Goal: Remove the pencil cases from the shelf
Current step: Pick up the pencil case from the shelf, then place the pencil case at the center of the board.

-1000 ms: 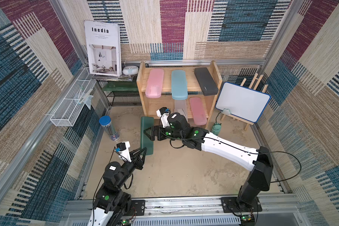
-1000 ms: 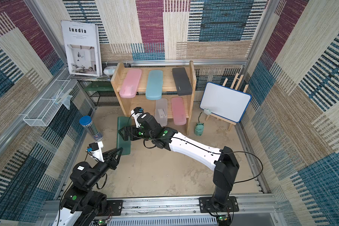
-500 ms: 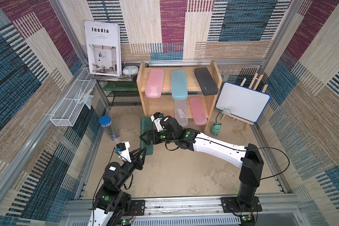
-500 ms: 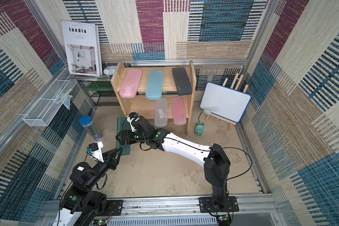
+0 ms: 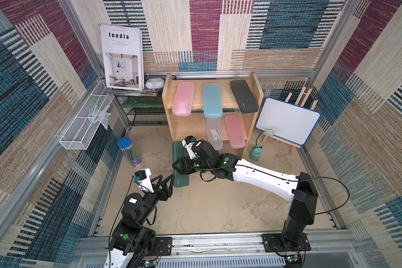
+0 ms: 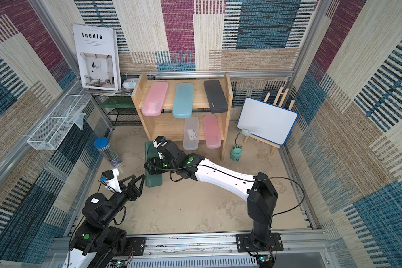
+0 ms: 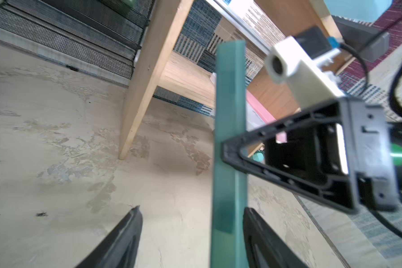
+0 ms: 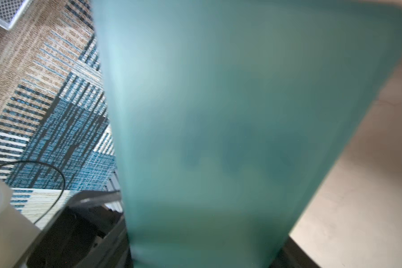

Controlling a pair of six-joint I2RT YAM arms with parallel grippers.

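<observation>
Left wrist view finds the dark green pencil case (image 7: 228, 139) just in front of the shelf (image 7: 144, 81), right fingers (image 7: 276, 175) grasping its width, left fingers (image 7: 123, 239) spread beside its end; judged light, rigid, slick, best clamped mid-length.

**Arrangement about the shelf (image 5: 166, 99).**
Upper tier: three pencil cases (image 5: 212, 100) side by side; lower tier: two, toward the right. A sixth case (image 5: 181, 179) is held in the air before the shelf's left end by the right gripper (image 5: 181, 166); an easel board (image 5: 287, 123) stands to the shelf's right.
</observation>
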